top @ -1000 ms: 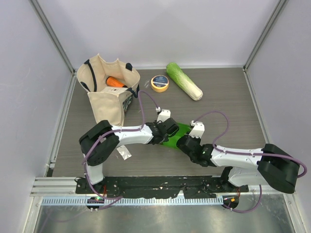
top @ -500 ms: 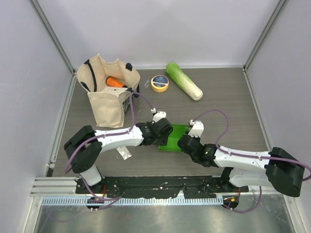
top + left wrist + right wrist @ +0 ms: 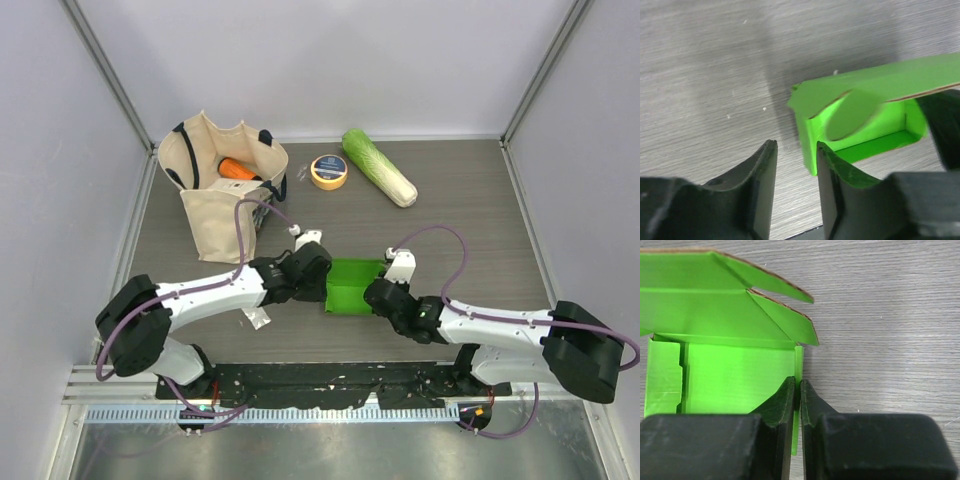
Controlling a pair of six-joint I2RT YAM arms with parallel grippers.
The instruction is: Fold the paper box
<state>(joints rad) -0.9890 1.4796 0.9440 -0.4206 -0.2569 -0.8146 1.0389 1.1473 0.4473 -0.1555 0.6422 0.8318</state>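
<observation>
The paper box is bright green card, half formed, and lies open-topped on the dark table between my two arms. My left gripper sits at its left end. In the left wrist view the fingers stand open with only bare table between them, and the right finger is against the box's near corner. A flap slopes over the box's hollow. My right gripper is at the box's right end, shut on the thin upright side wall. Folded flaps lie beyond.
A cream tote bag holding an orange item stands at the back left. A yellow tape roll and a long pale-green cabbage lie behind the box. A small clear packet lies under the left arm.
My left arm has pulled back leftwards off the box, and its gripper now stands open at the box's left end. The box has shifted left and lies squarer. The right gripper keeps its pinch.
</observation>
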